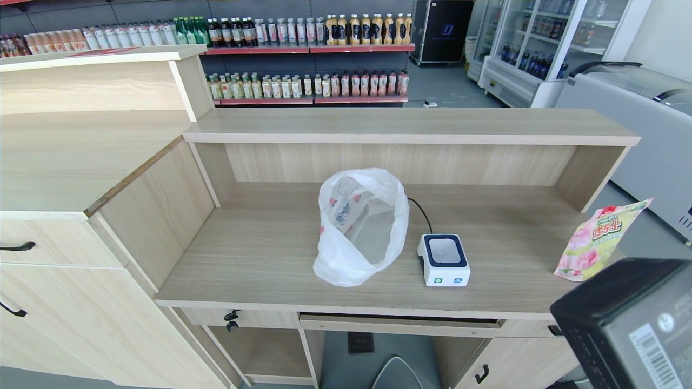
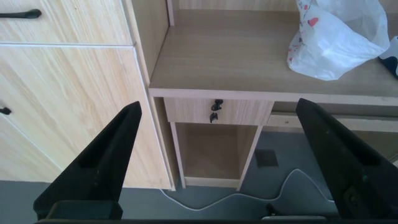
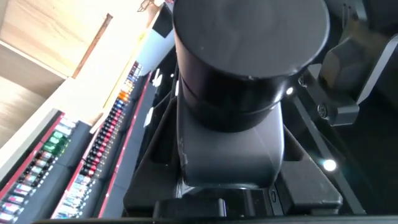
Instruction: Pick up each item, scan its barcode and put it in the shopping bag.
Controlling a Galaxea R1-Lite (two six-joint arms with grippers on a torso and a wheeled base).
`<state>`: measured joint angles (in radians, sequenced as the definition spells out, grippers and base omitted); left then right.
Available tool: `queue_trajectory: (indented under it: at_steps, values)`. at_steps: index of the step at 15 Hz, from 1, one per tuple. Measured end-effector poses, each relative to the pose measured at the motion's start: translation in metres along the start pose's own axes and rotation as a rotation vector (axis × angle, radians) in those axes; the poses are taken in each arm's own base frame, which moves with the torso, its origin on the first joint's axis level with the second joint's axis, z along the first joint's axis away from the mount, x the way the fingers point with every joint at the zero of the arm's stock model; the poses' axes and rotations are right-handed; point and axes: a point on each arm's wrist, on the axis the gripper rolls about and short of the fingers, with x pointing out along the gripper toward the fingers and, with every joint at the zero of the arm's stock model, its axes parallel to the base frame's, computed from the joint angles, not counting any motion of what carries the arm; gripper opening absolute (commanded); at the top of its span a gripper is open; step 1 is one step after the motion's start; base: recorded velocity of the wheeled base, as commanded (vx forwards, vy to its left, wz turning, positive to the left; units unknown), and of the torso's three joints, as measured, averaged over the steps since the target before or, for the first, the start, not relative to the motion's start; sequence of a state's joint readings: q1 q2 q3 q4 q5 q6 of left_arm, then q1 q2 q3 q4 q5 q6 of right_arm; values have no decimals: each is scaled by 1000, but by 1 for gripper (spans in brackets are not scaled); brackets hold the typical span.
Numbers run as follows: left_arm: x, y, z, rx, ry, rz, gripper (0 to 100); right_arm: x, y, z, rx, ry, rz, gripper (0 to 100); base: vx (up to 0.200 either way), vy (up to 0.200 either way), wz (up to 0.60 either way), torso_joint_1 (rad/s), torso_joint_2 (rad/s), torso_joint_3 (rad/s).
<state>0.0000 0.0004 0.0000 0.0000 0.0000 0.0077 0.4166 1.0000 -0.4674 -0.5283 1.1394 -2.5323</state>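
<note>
Left tool [image 2: 219, 104] held released, shopping bag [image 2: 336, 37] seen on desk [image 2: 217, 62] beyond it, right tool [image 3: 230, 124] closed on a black device

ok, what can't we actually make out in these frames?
- Pink-and-green printed pouch, head view: no barcode on the side facing the camera.
- Item inside the white plastic shopping bag, head view: blurred by the film, partly hidden by folds.
- White barcode scanner, head view: its black cable disappears behind the bag.
</note>
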Motion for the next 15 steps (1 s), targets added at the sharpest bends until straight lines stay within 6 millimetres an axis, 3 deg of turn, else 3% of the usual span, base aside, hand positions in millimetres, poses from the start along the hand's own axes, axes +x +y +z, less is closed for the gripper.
queue_trajectory:
  at_steps: [5, 8, 12, 15]
  values:
    - [0, 0, 0, 0, 0, 0, 100, -4, 0, -3, 28, 25, 25, 0, 0, 0, 0, 0, 0, 0]
    - [0, 0, 0, 0, 0, 0, 100, -15, 1, -16, 297, 142, 118, 0, 0, 0, 0, 0, 0, 0]
    - [0, 0, 0, 0, 0, 0, 100, -55, 12, -29, 936, 736, 319, 0, 0, 0, 0, 0, 0, 0]
    - [0, 0, 0, 0, 0, 0, 100, -83, 19, -31, 1192, 1125, 295, 0, 0, 0, 0, 0, 0, 0]
